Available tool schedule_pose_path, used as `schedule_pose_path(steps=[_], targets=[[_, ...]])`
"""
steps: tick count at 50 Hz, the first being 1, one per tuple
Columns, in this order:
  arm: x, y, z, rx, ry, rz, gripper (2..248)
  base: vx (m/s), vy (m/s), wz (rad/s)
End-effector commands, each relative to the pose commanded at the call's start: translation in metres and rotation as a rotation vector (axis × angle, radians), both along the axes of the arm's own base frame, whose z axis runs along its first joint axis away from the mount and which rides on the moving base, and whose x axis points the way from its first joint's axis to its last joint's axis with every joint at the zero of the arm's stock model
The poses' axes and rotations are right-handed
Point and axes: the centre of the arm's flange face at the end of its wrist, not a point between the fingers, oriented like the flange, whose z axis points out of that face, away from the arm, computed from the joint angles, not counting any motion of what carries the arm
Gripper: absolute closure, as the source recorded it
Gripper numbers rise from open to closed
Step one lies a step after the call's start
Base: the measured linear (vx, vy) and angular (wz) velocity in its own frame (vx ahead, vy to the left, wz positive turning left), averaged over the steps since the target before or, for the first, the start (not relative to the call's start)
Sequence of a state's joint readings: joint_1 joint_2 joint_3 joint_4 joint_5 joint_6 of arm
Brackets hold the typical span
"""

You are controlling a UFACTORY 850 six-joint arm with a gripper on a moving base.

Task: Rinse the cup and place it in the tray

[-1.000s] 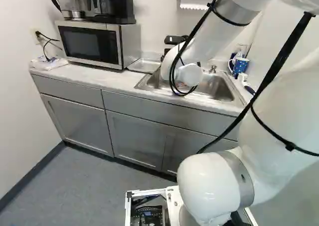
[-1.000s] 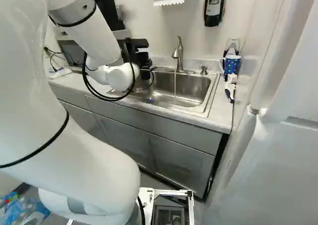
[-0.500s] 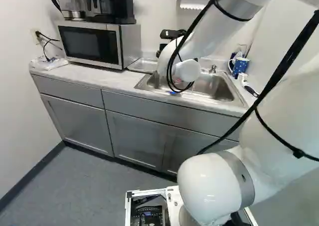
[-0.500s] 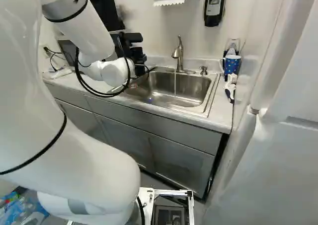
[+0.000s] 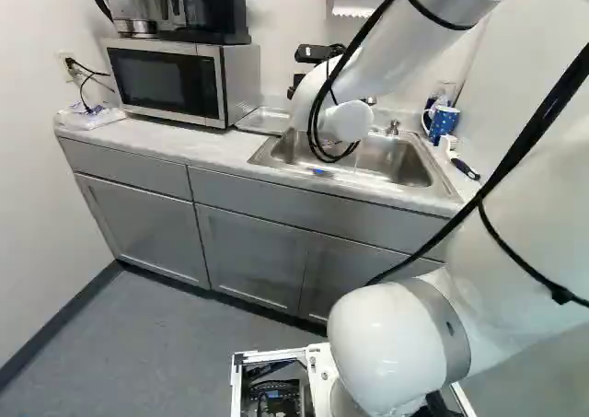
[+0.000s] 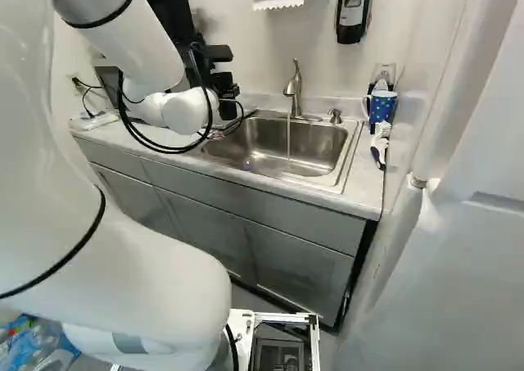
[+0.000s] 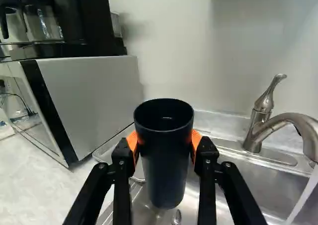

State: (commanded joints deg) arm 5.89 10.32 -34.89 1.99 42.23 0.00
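Black parts of my gripper [image 6: 219, 83] show behind the white wrist in the right base view, its fingertips hidden there. From the wrist view, the gripper [image 7: 165, 144] is shut on a dark cup [image 7: 165, 165], an orange pad against each side. The cup is upright with its mouth up and a small glint inside. It hangs over the sink's edge area, near the tray. The shallow metal tray [image 5: 264, 121] lies between microwave and sink; its rim [image 7: 102, 158] shows partly behind the cup in the wrist view.
Water runs from the faucet [image 6: 295, 88] into the sink [image 6: 299, 146]. The microwave [image 5: 175, 81] carries a coffee maker [image 7: 64, 16] and stands close beside the tray. A blue mug [image 6: 381, 106] and a brush [image 6: 379, 146] are on the counter's right end.
The arm has drawn the gripper away from the running water, toward the microwave and tray, rising slightly; the held cup goes with it. The base has stayed put.
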Motion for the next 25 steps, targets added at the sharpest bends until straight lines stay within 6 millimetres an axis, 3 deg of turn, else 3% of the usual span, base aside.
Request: schedule_pose_path(steps=[25], targets=[[0.000, 0.007, 0.022, 0.002, -0.012, 0.016, 128, 0.000, 0.000, 0.000]])
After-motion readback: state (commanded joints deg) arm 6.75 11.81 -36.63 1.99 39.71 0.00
